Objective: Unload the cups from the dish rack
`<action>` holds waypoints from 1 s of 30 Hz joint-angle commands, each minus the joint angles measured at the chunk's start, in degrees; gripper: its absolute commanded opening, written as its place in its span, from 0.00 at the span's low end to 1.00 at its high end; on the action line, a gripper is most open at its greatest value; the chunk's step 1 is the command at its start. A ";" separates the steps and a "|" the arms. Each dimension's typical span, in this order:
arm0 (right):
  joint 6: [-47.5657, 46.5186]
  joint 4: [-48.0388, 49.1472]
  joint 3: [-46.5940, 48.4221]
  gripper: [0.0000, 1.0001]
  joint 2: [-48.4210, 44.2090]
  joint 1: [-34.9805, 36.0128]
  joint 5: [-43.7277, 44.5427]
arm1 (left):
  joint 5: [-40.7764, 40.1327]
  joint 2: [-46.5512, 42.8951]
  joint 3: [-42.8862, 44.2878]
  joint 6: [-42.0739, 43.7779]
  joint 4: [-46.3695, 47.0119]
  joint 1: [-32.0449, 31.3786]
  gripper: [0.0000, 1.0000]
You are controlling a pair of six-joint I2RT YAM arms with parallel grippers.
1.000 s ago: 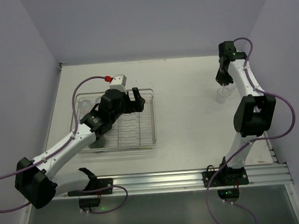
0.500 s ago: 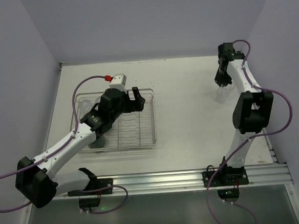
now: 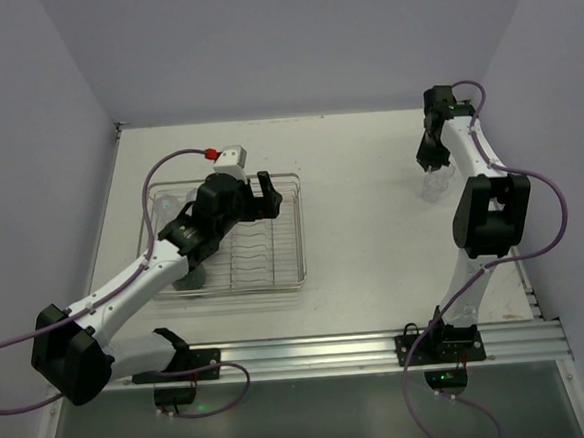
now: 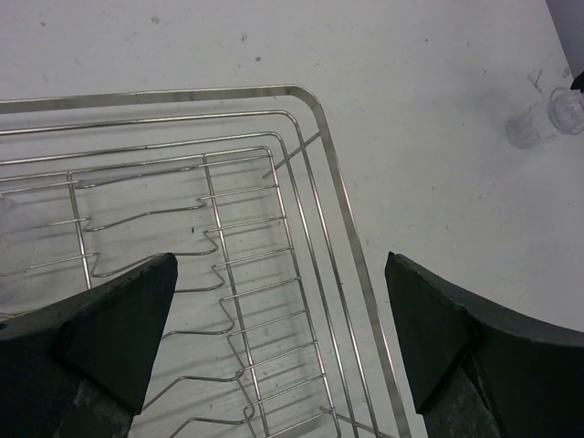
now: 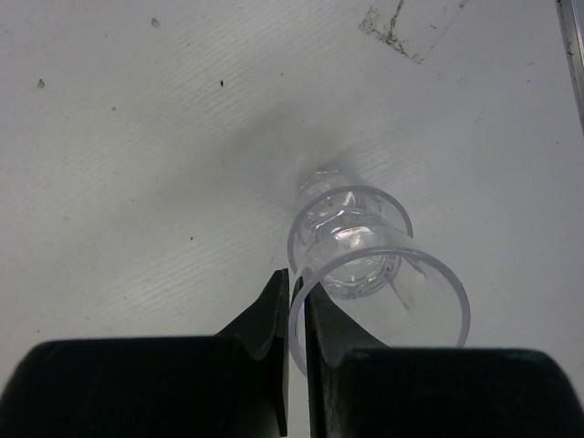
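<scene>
The right jaws, pinched on the clear tumbler point(image 3: 430, 184) at its rim, have come down slightly.

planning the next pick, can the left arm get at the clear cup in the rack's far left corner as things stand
Likely yes: the left gripper hangs open and empty over the dish rack, nothing covers the clear cup, and the right gripper is far off, shut on another cup.
</scene>
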 commanded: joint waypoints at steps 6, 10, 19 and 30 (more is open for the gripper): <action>-0.62 0.79 0.85 0.00 0.21 0.17 -0.06 | -0.13 -0.59 -0.10 1.17 1.21 0.91 1.00; -0.53 0.96 0.32 0.00 0.03 0.17 0.03 | -1.01 -0.68 0.34 1.43 -0.02 1.18 1.00; -0.44 0.61 -0.21 0.10 -0.14 0.17 -0.23 | -2.15 -3.40 0.51 2.22 -3.97 2.93 1.00; -0.26 0.09 -0.65 0.21 -0.05 0.17 -0.23 | -2.68 -5.77 0.43 2.93 -8.19 5.04 1.00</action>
